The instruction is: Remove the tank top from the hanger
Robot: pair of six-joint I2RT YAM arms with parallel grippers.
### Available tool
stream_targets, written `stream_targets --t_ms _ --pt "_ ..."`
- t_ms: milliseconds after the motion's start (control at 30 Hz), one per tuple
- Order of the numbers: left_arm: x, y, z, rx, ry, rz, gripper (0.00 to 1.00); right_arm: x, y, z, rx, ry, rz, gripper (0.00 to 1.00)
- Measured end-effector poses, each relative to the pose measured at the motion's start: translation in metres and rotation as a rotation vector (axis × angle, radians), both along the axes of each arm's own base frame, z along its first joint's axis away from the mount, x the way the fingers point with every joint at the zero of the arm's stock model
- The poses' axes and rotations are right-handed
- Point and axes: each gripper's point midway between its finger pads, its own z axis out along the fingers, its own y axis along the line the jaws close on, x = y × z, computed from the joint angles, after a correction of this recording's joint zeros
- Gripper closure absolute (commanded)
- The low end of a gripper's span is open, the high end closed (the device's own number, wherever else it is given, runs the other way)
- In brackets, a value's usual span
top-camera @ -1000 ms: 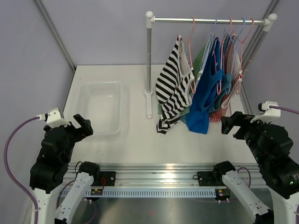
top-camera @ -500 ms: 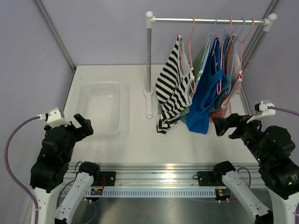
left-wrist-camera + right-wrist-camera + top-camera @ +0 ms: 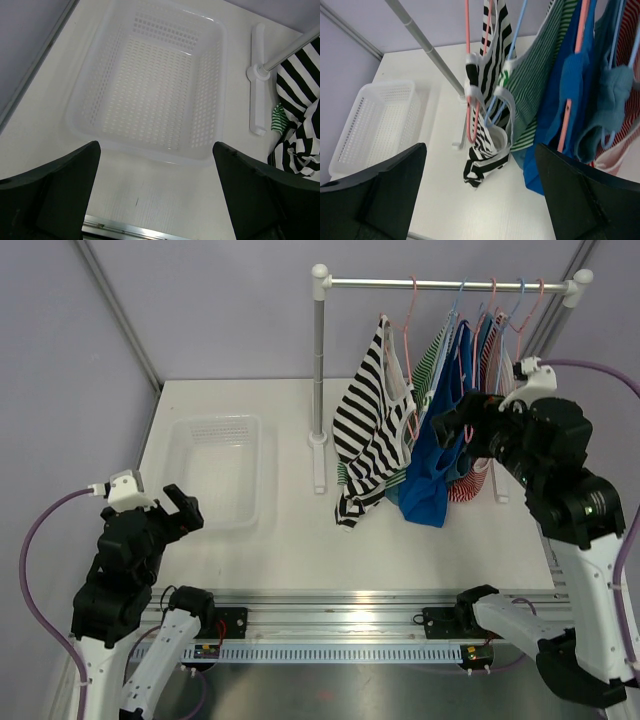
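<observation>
— None of the removal is done: every garment is seen hung on the hangers (image 3: 468, 30) along the rail (image 3: 440, 284), and nothing has been laid in the basket (image 3: 215, 480) on the tabletop (image 3: 280, 550).

— So the whole job is left: a grip, straps slipped off, the top drawn free. Where are the fingers placed?

— The right gripper (image 3: 452, 428) is raised at the far right, fingers spread wide and empty. In its wrist view the black-and-white striped tank top (image 3: 482, 160) is framed between them, beyond the tips, untouched. The blue tank top (image 3: 555, 125) is hung further right. Which one is meant cannot be told.

— And the left?

— The left gripper (image 3: 180, 512) is held at the near left, fingers wide apart, nothing gripped, by the basket's near edge and well apart from the clothes.
</observation>
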Motion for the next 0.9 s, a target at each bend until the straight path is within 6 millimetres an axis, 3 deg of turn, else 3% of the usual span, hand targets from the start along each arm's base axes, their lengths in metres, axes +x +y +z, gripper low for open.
stream_targets --t_ms 100,233,433,867,900 --pt "0.003 -0.002 -0.008 -0.004 0.012 -0.004 0.01 0.025 0.008 0.014 -0.003 0.0 0.001 0.14" --pt "0.006 -0.004 -0.012 -0.008 0.024 -0.009 0.01 0.056 0.023 0.015 -0.018 0.028 0.027 0.29" --pt "0.01 -0.007 -0.011 -0.02 0.019 -0.013 0.01 0.096 0.046 0.019 -0.03 0.04 0.089 0.31" --pt "0.01 -0.008 -0.01 -0.029 0.015 -0.013 0.01 0.19 0.069 -0.009 -0.145 0.083 0.088 0.52" --pt "0.01 -0.008 -0.01 -0.029 0.015 -0.013 0.01 0.195 0.069 -0.013 -0.151 0.089 0.085 0.6"
